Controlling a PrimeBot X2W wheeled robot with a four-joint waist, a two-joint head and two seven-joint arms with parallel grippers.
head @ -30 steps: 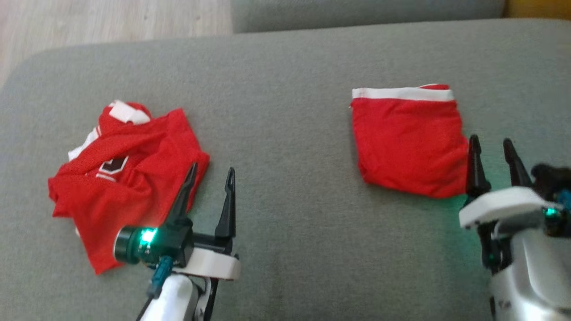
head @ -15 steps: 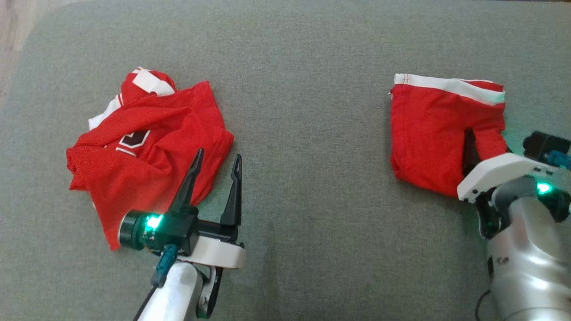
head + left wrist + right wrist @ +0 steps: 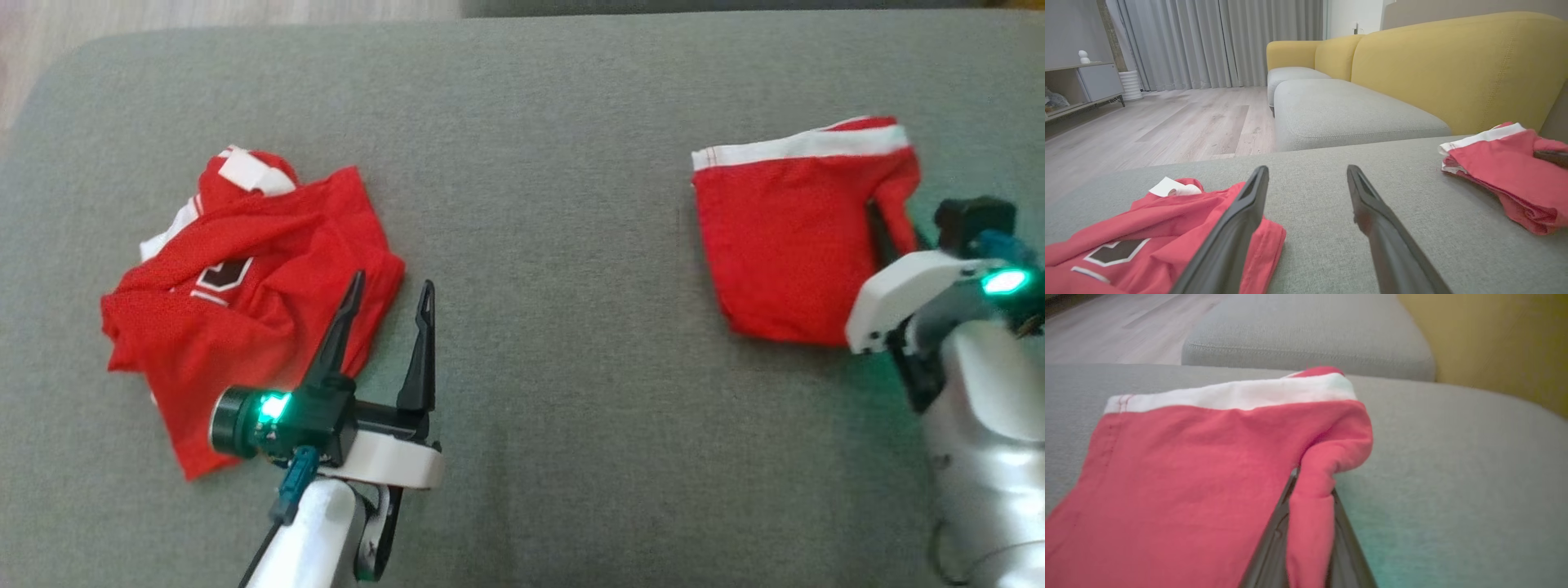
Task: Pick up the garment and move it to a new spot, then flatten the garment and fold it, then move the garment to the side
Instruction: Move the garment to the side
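The garment [image 3: 784, 245] is a folded red piece with a white band along its far edge, lying on the right of the grey cushion [image 3: 555, 245]. My right gripper [image 3: 886, 219] is shut on its right edge, and the pinched red fabric bunches up between the dark fingers [image 3: 1274, 535] in the right wrist view. The same garment [image 3: 1188, 469] spreads out to the left of that grip. My left gripper [image 3: 392, 286] stands open, its left finger over the edge of a crumpled red jersey [image 3: 245, 302]. From the left wrist, the left gripper [image 3: 1307, 171] holds nothing.
The crumpled red jersey [image 3: 1147, 245] with white trim and a dark emblem lies on the cushion's left. A second grey cushion [image 3: 1339, 110] and a yellow sofa back [image 3: 1453, 69] stand beyond. Wooden floor [image 3: 1167, 122] lies past the cushion's far left edge.
My right gripper has gone from open beside the folded garment to shut on its right edge, bunching it up. The head camera has shifted. The left gripper stays open by the jersey.
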